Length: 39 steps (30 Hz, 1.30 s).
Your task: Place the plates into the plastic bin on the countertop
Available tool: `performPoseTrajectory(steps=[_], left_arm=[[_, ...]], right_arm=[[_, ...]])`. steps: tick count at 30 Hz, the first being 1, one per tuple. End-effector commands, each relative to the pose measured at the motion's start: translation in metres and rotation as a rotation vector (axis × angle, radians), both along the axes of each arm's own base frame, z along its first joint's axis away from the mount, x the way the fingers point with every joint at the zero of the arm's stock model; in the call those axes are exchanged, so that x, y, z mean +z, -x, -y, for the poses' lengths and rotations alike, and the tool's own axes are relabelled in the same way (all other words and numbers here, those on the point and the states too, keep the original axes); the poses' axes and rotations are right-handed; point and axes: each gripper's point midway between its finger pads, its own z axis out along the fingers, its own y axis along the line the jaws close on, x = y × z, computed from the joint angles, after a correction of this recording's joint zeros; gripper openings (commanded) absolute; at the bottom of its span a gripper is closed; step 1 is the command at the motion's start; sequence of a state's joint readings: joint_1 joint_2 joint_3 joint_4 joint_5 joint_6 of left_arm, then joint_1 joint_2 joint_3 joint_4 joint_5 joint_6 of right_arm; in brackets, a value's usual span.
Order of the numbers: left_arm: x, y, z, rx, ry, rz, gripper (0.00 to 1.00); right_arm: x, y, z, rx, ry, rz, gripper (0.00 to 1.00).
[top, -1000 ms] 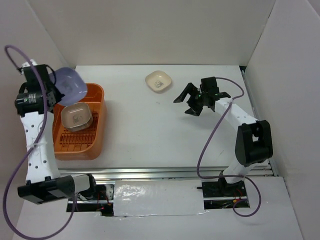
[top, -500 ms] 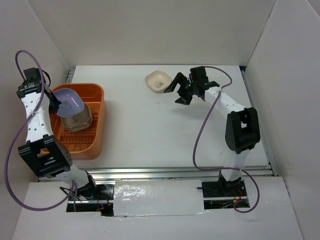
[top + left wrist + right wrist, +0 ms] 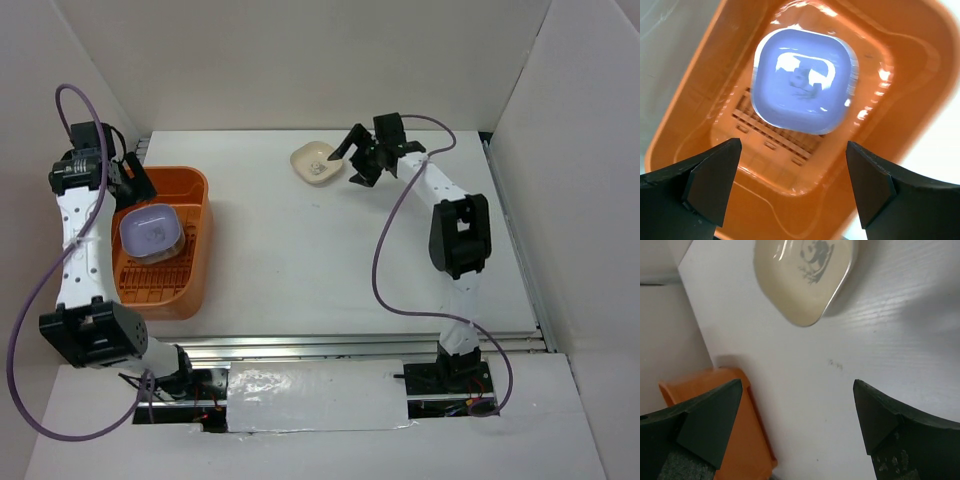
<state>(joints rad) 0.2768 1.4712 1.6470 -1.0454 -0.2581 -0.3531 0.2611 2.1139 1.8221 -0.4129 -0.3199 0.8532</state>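
Observation:
The orange plastic bin (image 3: 196,240) stands at the left of the white countertop (image 3: 300,260). A lavender plate (image 3: 150,230) lies flat on top of a stack of plates inside it. My left gripper (image 3: 135,182) hangs open over the bin's far left corner, apart from that plate. In the left wrist view the lavender plate (image 3: 802,80) lies below my open left gripper (image 3: 793,143), with the bin's wall (image 3: 690,125) around it. A cream plate (image 3: 318,163) sits alone at the back centre. My right gripper (image 3: 352,160) is open just right of it, and the cream plate (image 3: 805,275) lies beyond my right gripper (image 3: 798,382).
White panels wall the countertop at the back and on both sides. The bin's corner (image 3: 735,440) shows at the lower left of the right wrist view. Purple cables loop from both arms.
My left gripper opened and let go of the lavender plate, which now rests on the stack in the bin. My right arm swung back and left towards the cream plate.

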Motion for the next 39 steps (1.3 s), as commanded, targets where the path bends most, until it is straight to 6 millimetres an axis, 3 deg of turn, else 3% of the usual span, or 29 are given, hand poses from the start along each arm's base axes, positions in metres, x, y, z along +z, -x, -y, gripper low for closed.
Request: performPoseTrajectory(steps=[1, 5, 8, 9, 10, 12, 16, 19, 20, 22, 26, 28, 30, 31, 33, 34, 35, 37, 38, 39], left_arm=[[0.048, 0.019, 0.026, -0.026, -0.023, 0.124, 0.99], [0.050, 0.033, 0.046, -0.082, -0.042, 0.139, 0.99], [0.040, 0.041, 0.051, -0.109, -0.055, 0.105, 0.99], [0.041, 0.042, 0.055, -0.124, -0.059, 0.106, 0.99], [0.039, 0.043, 0.058, -0.131, -0.060, 0.101, 0.99], [0.040, 0.044, 0.063, -0.148, -0.060, 0.101, 0.99], [0.039, 0.044, 0.075, -0.184, -0.035, 0.109, 0.99], [0.039, 0.043, 0.082, -0.202, -0.025, 0.109, 0.99], [0.039, 0.042, 0.090, -0.231, -0.025, 0.108, 0.99], [0.041, 0.041, 0.094, -0.238, -0.026, 0.108, 0.99], [0.039, 0.039, 0.104, -0.269, -0.024, 0.100, 0.99], [0.036, 0.038, 0.109, -0.283, -0.018, 0.095, 0.99], [0.034, 0.038, 0.115, -0.304, -0.026, 0.084, 0.99], [0.034, 0.039, 0.116, -0.309, -0.029, 0.081, 0.99], [0.034, 0.037, 0.124, -0.348, -0.030, 0.072, 0.99], [0.040, 0.034, 0.130, -0.371, -0.025, 0.084, 0.99], [0.038, 0.028, 0.144, -0.427, -0.008, 0.072, 0.99], [0.043, 0.018, 0.160, -0.476, 0.001, 0.078, 0.99], [0.033, 0.009, 0.177, -0.527, 0.005, 0.040, 0.99], [0.030, 0.004, 0.187, -0.560, 0.005, 0.032, 0.99]], right_arm=[[-0.038, -0.018, 0.007, -0.113, 0.038, -0.103, 1.00], [-0.047, -0.039, -0.010, -0.092, -0.034, -0.058, 1.00], [-0.065, -0.047, -0.019, -0.103, -0.079, -0.103, 1.00], [-0.060, -0.053, -0.023, -0.102, -0.087, -0.090, 1.00], [-0.077, -0.056, -0.022, -0.117, -0.067, -0.116, 1.00], [-0.079, -0.059, -0.025, -0.124, -0.042, -0.123, 0.99], [-0.106, -0.058, -0.020, -0.211, -0.009, -0.191, 0.95], [-0.125, -0.052, -0.014, -0.283, 0.030, -0.282, 0.80], [-0.127, -0.058, -0.013, -0.300, 0.043, -0.280, 0.66], [-0.131, -0.056, -0.010, -0.315, 0.069, -0.296, 0.55], [-0.128, -0.067, -0.008, -0.340, 0.012, -0.279, 0.37], [-0.127, -0.071, -0.007, -0.334, 0.003, -0.275, 0.33], [-0.124, -0.073, -0.006, -0.319, -0.002, -0.269, 0.08], [-0.122, -0.073, -0.003, -0.320, 0.003, -0.265, 0.00], [-0.105, -0.065, 0.001, -0.310, 0.034, -0.220, 0.00], [-0.095, -0.059, 0.003, -0.302, 0.068, -0.193, 0.00], [-0.071, -0.043, 0.000, -0.256, 0.132, -0.137, 0.00], [-0.054, -0.021, 0.012, -0.261, 0.305, -0.093, 0.00], [-0.030, -0.003, 0.018, -0.233, 0.379, -0.052, 0.00], [-0.025, 0.017, 0.017, -0.227, 0.469, -0.045, 0.00]])
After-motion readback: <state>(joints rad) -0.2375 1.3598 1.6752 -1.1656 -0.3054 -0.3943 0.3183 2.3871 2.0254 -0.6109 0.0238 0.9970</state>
